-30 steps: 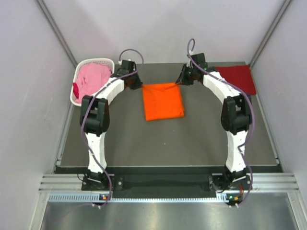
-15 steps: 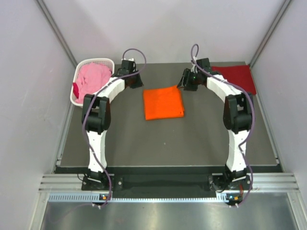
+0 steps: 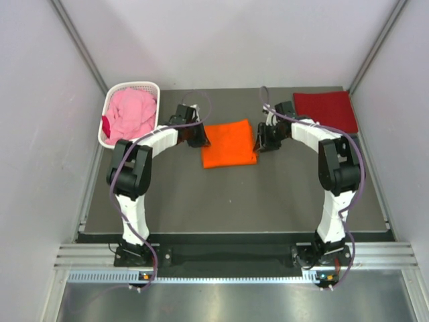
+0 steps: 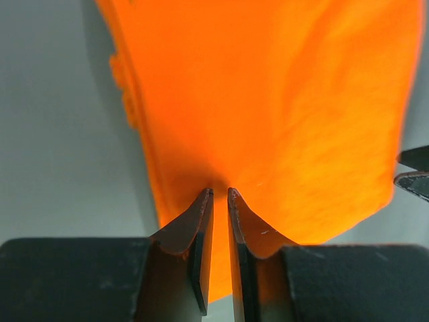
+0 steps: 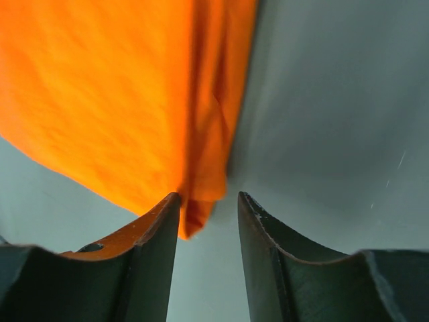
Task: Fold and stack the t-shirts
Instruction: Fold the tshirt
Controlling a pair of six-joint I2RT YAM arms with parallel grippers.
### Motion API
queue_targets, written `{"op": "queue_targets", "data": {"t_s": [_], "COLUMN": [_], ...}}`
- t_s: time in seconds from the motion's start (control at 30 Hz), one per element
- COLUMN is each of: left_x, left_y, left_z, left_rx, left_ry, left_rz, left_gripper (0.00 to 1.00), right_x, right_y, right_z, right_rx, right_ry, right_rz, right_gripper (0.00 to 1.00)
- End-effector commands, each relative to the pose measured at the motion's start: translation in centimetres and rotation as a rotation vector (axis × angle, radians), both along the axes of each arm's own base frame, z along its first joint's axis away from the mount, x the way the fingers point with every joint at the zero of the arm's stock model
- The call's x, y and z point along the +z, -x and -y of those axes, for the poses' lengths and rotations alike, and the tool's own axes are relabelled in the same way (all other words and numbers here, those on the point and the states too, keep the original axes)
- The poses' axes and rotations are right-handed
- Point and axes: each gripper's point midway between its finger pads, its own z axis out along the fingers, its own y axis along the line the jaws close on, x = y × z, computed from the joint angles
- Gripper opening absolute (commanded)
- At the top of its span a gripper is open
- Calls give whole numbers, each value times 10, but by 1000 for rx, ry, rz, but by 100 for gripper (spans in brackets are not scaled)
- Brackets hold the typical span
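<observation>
The bright orange t-shirt [image 3: 228, 143] lies folded in a rectangle mid-table. My left gripper [image 3: 200, 137] is at its left edge; in the left wrist view [image 4: 220, 192] the jaws are almost closed, with orange cloth [image 4: 281, 100] lying below them. My right gripper [image 3: 259, 142] is at the shirt's right edge. In the right wrist view [image 5: 209, 196] it is open, and a corner of the orange cloth [image 5: 100, 87] hangs beside the left finger. The dark red t-shirt [image 3: 326, 111] lies flat at the back right. The pink t-shirt [image 3: 131, 111] is bundled in the basket.
A white lattice basket [image 3: 143, 86] stands at the back left against the left wall. The grey table mat [image 3: 228, 201] ends in a black front edge by the arm bases. Walls close in on both sides and the back.
Both grippers have moved nearer, from the orange shirt's far corners down to its side edges. The shirt's far edge has shifted slightly towards me.
</observation>
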Motion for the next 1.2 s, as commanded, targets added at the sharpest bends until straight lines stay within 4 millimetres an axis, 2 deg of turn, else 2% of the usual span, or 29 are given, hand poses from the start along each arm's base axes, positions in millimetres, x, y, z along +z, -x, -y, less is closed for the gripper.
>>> {"op": "queue_targets", "data": {"t_s": [0.0,0.17,0.23,0.3,0.37,0.43,0.5,0.53,0.63,0.67,0.7,0.73,0.77,0.8,0.87,0.9,0.97,1.03,1.1,1.13,1.17], "left_x": [-13,-50,-47,-34,-9,24,46,64,79,78,75,63,61,54,33,26,6,-11,-18,-29,-31], "left_y": [-3,6,7,5,2,-5,-8,-10,-9,-9,-6,-2,-4,-4,-2,-3,-4,-5,-13,-10,-12], "left_z": [-6,-22,-23,-23,-23,-20,-16,-10,8,13,19,23,28,29,30,30,27,23,16,10,7], "left_rx": [22,46,41,42,43,41,35,25,-1,0,-10,-25,-19,-19,-9,-3,9,22,35,36,28], "left_ry": [-18,-124,-126,-125,-119,-99,-71,-36,53,68,85,109,138,147,142,136,107,72,8,-32,-64], "left_rz": [6,-60,-60,-44,-3,46,73,102,129,126,113,80,76,64,27,19,-11,-33,-15,-48,-46], "left_gripper": [20,19,19,19,20,20,21,22,22,22,22,22,22,22,22,22,21,21,22,22,21], "right_x": [-4,-23,-19,-10,-2,16,33,38,53,56,62,65,72,65,63,49,36,13,-1,-4,-7], "right_y": [6,13,14,16,19,19,20,23,24,23,19,17,9,9,-4,-6,-14,-15,-17,-20,-20], "right_z": [1,10,10,13,18,16,10,3,-25,-32,-48,-59,-69,-77,-80,-82,-76,-66,-59,-52,-50], "right_rx": [34,-3,-13,-31,-58,-89,-98,-85,-49,-39,-8,16,39,60,68,77,74,55,43,31,31], "right_ry": [30,72,71,75,92,73,43,33,-54,-80,-151,-186,-235,-277,-293,-293,-282,-270,-277,-283,-288], "right_rz": [36,11,23,33,22,38,57,62,81,84,99,111,151,114,118,88,88,54,33,30,30], "right_gripper": [40,28,26,25,25,24,23,23,18,18,18,18,18,18,18,19,20,21,21,21,22]}}
